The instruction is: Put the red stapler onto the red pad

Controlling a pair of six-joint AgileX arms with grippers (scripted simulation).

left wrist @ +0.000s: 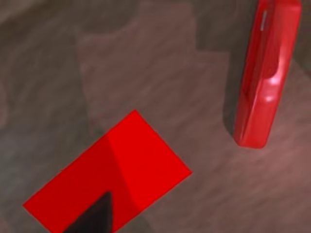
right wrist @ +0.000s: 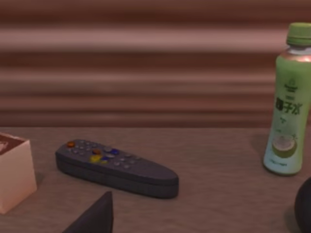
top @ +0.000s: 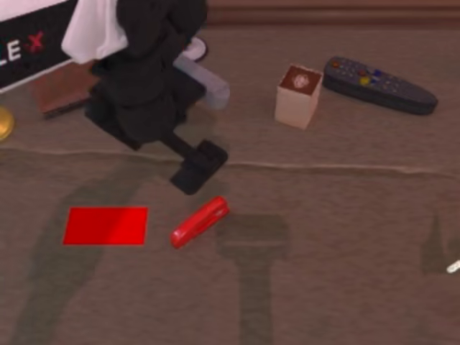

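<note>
The red stapler [top: 200,221] lies slantwise on the brown cloth, just right of the flat red pad [top: 105,226], with a small gap between them. My left gripper [top: 198,169] hangs above the table just behind the stapler, open and holding nothing. Its wrist view looks down on the red pad [left wrist: 126,165] and the red stapler [left wrist: 267,73], with one dark fingertip [left wrist: 95,216] over the pad's corner. My right gripper [right wrist: 201,221] is parked at the far right, open and empty, almost out of the top view.
A grey remote [top: 379,85] and a small tan box [top: 297,95] sit at the back right. A green-capped bottle [right wrist: 287,102] stands beyond the remote. A brown wallet [top: 61,90] lies at the back left, partly under the left arm.
</note>
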